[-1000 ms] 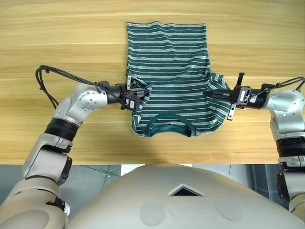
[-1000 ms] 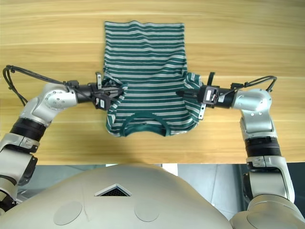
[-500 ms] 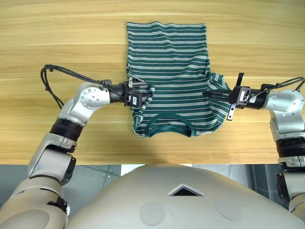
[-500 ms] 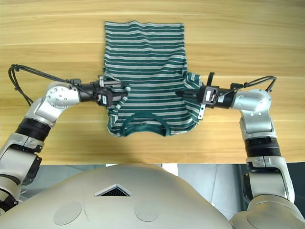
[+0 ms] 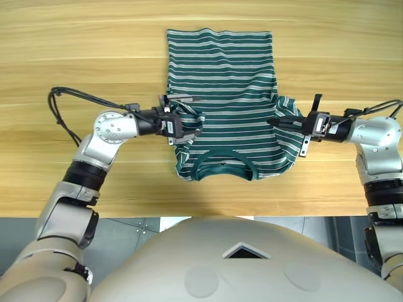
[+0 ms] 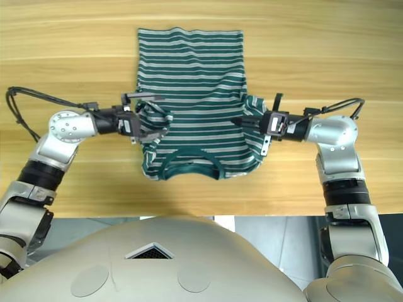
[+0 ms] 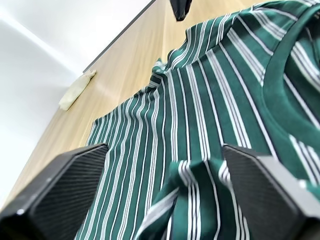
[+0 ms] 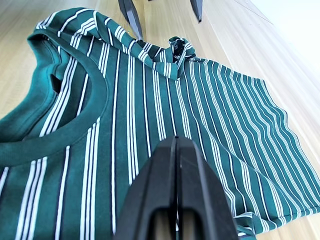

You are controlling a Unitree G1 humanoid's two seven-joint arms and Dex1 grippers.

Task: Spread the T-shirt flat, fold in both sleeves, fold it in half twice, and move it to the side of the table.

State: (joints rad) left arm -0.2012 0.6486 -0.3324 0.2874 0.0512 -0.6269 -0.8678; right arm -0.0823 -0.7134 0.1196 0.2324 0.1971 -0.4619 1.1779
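The wooden counter (image 5: 75, 50) carries the striped T-shirt (image 5: 220, 75), which lies in its middle stretch with the collar toward the robot and the hem at the far end. The body lies flat and smooth, so the spreading looks done. The left sleeve (image 5: 189, 121) sits turned in over the body, but the right sleeve still sticks out past the body's edge. Each is bunched rather than laid crisp, and I judge the sleeve step to be about half done. Folding in the right sleeve, both half-folds and the move to the side of the counter are left to do.

The left gripper (image 5: 187, 116) is at the left sleeve and the right gripper (image 5: 272, 121) at the right sleeve, each reaching in from its own side at about chest height of the shirt.

The head views give the whole layout, but leave the grip on the cloth unclear. The left wrist view settles one side: its fingers (image 7: 60, 185) stand wide apart, with the puckered sleeve lying loose between them and not gripped. The right wrist view shows its fingers (image 8: 175, 190) pressed together over the striped cloth. I cannot tell whether any fabric is pinched at their tips. That view also catches the far sleeve rising in a small peak between the other arm's parted fingers.
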